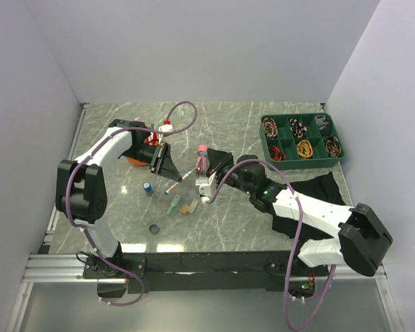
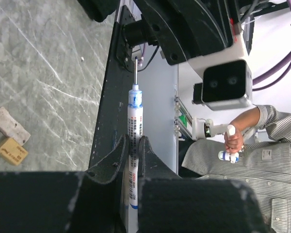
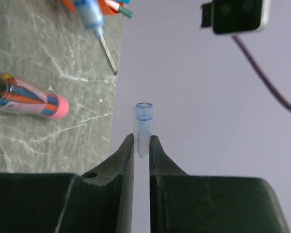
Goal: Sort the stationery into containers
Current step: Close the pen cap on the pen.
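**A:** Where is the white pen?

**B:** We see the white pen (image 2: 135, 121) held up off the table (image 1: 228, 124), near its middle. The left tool (image 2: 133, 145) grips its barrel, with both fingers pressed onto it. The pen's bare metal tip and blue collar point away from that tool, toward the right arm.

**A:** What does the other arm hold?

**B:** We see a clear cap (image 3: 143, 121) with a blue rim. It is held roughly level in the right tool (image 3: 141, 141), pinched at its near end between the two fingertips. The cap and the pen's tip are near each other but do not touch.

**A:** Where is the container?

**B:** The orange pot (image 1: 133, 160) sits on the table behind the left arm's wrist and is partly hidden by it. A few upright pieces (image 1: 165, 127) stand in it, but they are too small for us to name.

**A:** What else lies loose?

**B:** A pink tube (image 3: 26, 94) with bright stripes inside lies on the table just beside the right tool. A small blue cylinder (image 1: 147, 187), a green clip (image 1: 173, 204) and a yellow eraser (image 1: 187, 207) lie nearer the arms' bases, in front of the left tool. A white block (image 2: 9, 125) lies just beside the eraser.

**A:** And further out?

**B:** A green tray (image 1: 299, 117) of coiled bands sits at the far right of the table. A black cloth (image 1: 315, 188) is spread under the right arm.
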